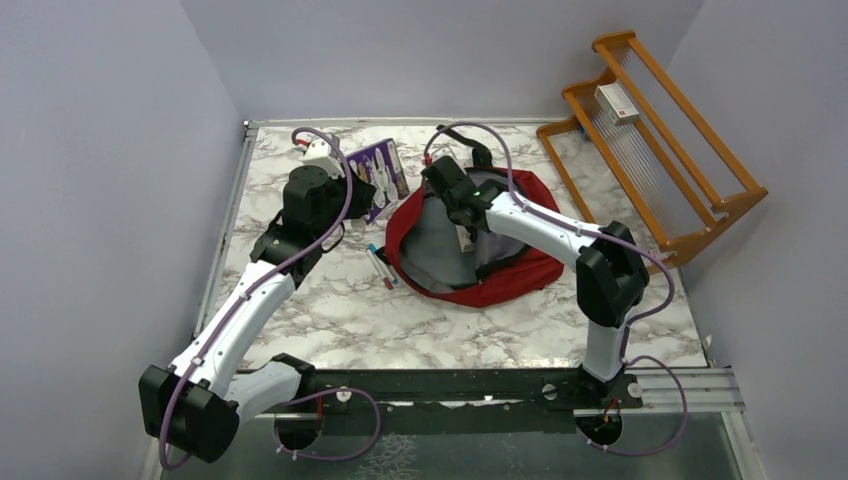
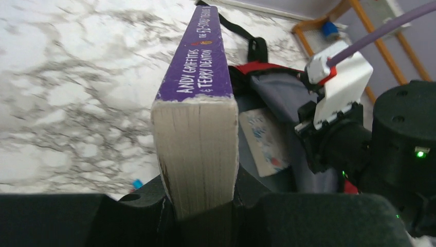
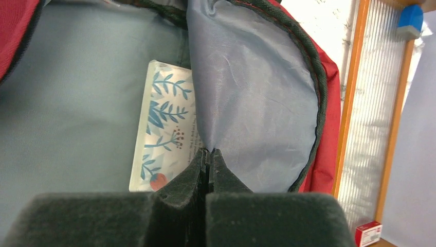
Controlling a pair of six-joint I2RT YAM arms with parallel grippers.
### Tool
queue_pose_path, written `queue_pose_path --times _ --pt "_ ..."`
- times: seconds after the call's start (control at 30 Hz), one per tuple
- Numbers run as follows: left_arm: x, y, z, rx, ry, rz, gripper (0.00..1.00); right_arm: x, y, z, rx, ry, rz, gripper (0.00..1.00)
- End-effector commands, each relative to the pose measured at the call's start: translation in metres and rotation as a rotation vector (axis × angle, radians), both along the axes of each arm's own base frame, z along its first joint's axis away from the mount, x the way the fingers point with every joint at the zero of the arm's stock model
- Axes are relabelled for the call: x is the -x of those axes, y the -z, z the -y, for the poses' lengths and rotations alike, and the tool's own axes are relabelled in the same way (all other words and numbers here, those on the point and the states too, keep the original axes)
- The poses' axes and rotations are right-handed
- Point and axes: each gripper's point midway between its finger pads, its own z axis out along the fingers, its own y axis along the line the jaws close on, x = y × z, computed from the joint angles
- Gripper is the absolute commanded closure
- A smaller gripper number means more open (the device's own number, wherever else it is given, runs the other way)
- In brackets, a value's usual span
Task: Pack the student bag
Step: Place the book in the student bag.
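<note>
The red student bag (image 1: 500, 280) lies open in the middle of the table, grey lining up. My right gripper (image 1: 462, 222) is shut on a fold of the bag's grey lining (image 3: 257, 103) and holds the mouth open. A white notebook with a leaf pattern (image 3: 162, 126) lies inside the bag. My left gripper (image 1: 352, 185) is shut on a purple paperback book (image 2: 198, 103), held spine up, just left of the bag's opening (image 2: 272, 87).
Two pens (image 1: 381, 267) lie on the marble table left of the bag. A wooden rack (image 1: 650, 130) stands at the back right with a small box (image 1: 617, 103) on it. Grey walls close in left and back.
</note>
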Motion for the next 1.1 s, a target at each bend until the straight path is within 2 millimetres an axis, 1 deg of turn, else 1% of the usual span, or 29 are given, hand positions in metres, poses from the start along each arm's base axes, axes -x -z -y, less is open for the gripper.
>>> queue_pose_path --times 0.0,0.1,0.17,0.27,0.43,0.57,0.73,0.87,1.07 --pt "0.017 -0.036 0.042 0.289 0.152 -0.045 1.0 -0.006 -0.035 0.0 -0.201 0.019 0.054 0.99" --pt "0.024 -0.028 0.055 0.403 0.173 -0.138 1.0 -0.008 -0.043 0.0 -0.283 0.021 0.048 0.99" --pt "0.027 -0.021 0.061 0.463 0.178 -0.2 1.0 -0.01 -0.052 0.0 -0.325 0.023 0.062 0.99" --pt "0.03 -0.014 0.069 0.542 0.188 -0.252 1.0 -0.012 -0.062 0.002 -0.348 0.025 0.086 0.99" --pt "0.029 -0.005 0.085 0.656 0.224 -0.329 1.0 -0.013 -0.069 0.003 -0.37 0.021 0.093 0.99" --pt "0.022 0.012 0.092 0.655 0.217 -0.4 1.0 -0.01 -0.074 0.0 -0.402 0.009 0.101 0.99" --pt "0.006 0.023 0.102 0.67 0.228 -0.415 1.0 -0.009 -0.078 -0.003 -0.428 -0.009 0.111 0.99" --pt "-0.006 0.023 0.113 0.683 0.262 -0.422 1.0 -0.007 -0.081 -0.004 -0.444 -0.016 0.109 0.99" --pt "-0.015 0.023 0.126 0.69 0.301 -0.423 1.0 -0.006 -0.091 -0.006 -0.471 -0.032 0.132 0.99"
